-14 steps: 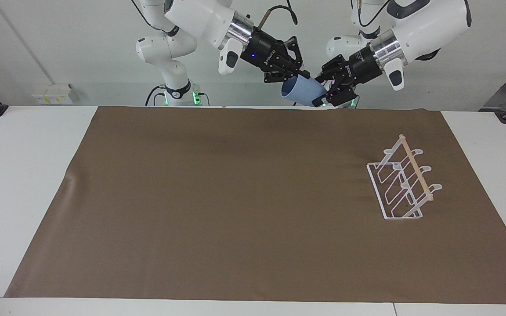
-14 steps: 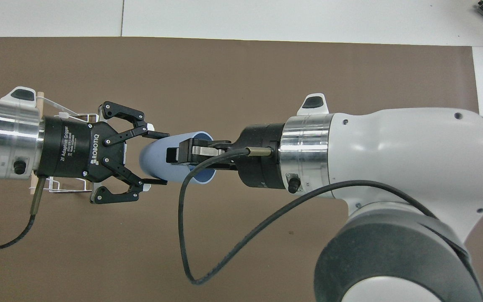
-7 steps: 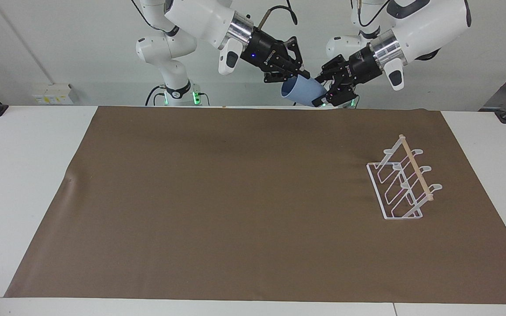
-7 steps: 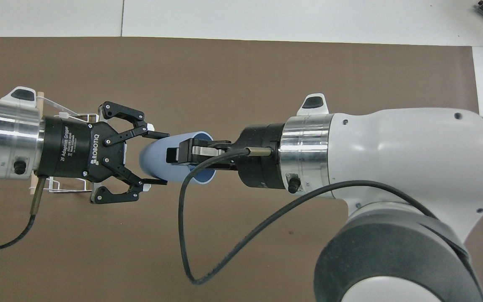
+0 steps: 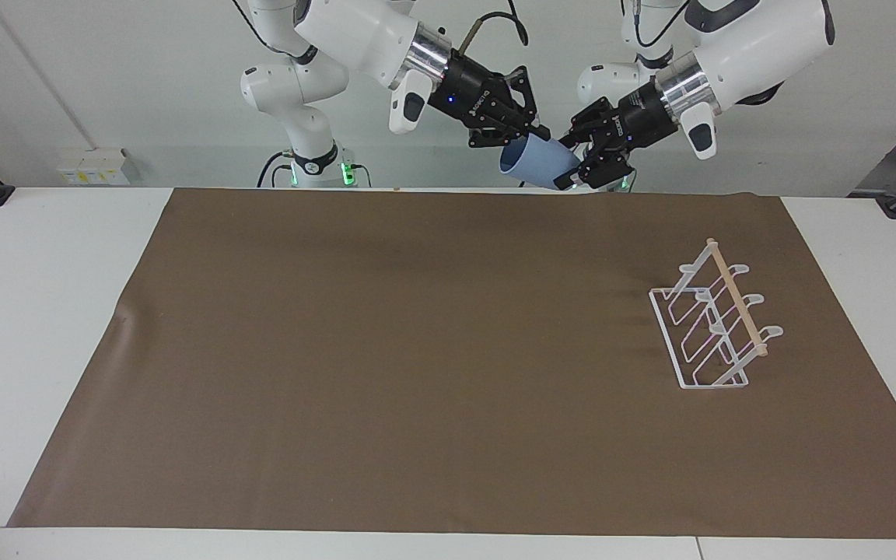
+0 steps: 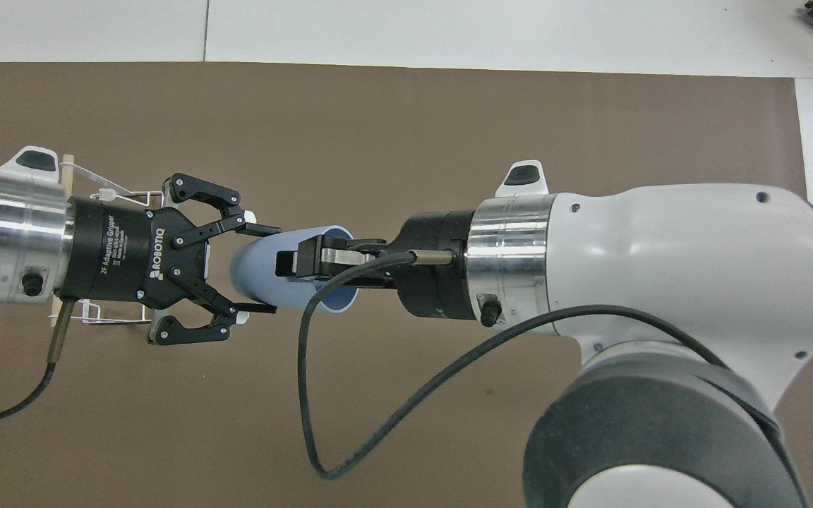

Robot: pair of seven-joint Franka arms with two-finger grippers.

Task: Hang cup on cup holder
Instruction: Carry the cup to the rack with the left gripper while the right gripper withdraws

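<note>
The light-blue cup (image 5: 537, 162) is held up in the air on its side, over the middle of the brown mat. My right gripper (image 5: 530, 136) is shut on its rim, one finger inside the mouth, as the overhead view (image 6: 293, 264) shows. My left gripper (image 5: 572, 163) is open, with its fingers on either side of the cup's base (image 6: 255, 268). The white wire cup holder (image 5: 716, 315) with a wooden dowel stands on the mat toward the left arm's end. In the overhead view the left gripper (image 6: 267, 269) hides most of the holder (image 6: 106, 192).
A brown mat (image 5: 417, 350) covers most of the white table (image 5: 43, 311). The right arm's black cable (image 6: 308, 395) loops below its wrist.
Both grippers and the cup between them have shifted slightly toward the left arm's end. The grips look the same.
</note>
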